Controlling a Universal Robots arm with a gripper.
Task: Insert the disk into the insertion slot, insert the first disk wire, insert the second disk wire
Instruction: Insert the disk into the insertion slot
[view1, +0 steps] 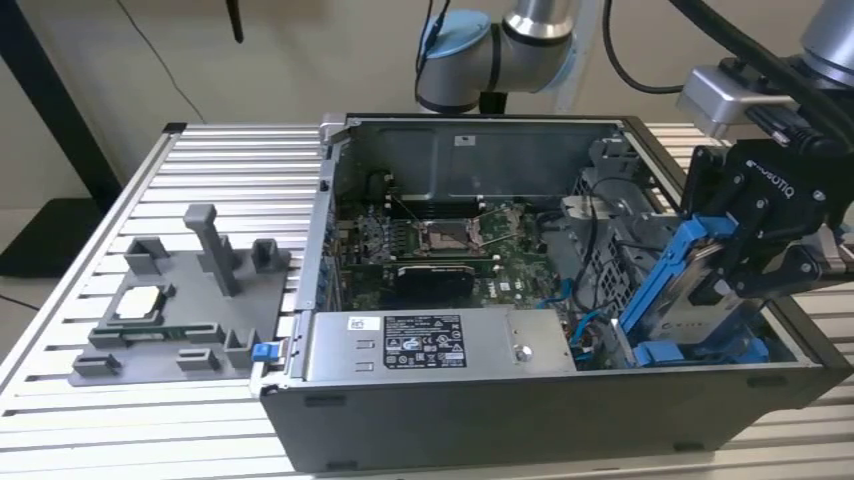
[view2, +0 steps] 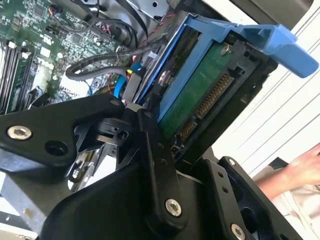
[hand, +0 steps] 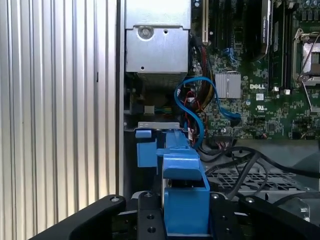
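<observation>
The tool (view1: 750, 262) is clamped on the disk (view1: 678, 290) – its fingers press the blue frame from both sides. The disk stands about upright at the exterior view's right end of the open computer case (view1: 534, 410). Its lower end is down inside the case, near another blue plastic part (view1: 697, 352).

I judge that the main danger is the angle. If the disk goes down tilted, a corner may catch on an edge of the bay and jam, or the disk may slip in the grip. In the first wrist view the blue cable (hand: 200, 80) and the black cables (hand: 235, 151) lie close beyond the disk and could be pinched.

The slot itself is hidden behind the disk and the tool, so I cannot tell whether the disk already touches it — and in the second wrist view a person's hand (view2: 302, 167) is cut off at the edge
</observation>
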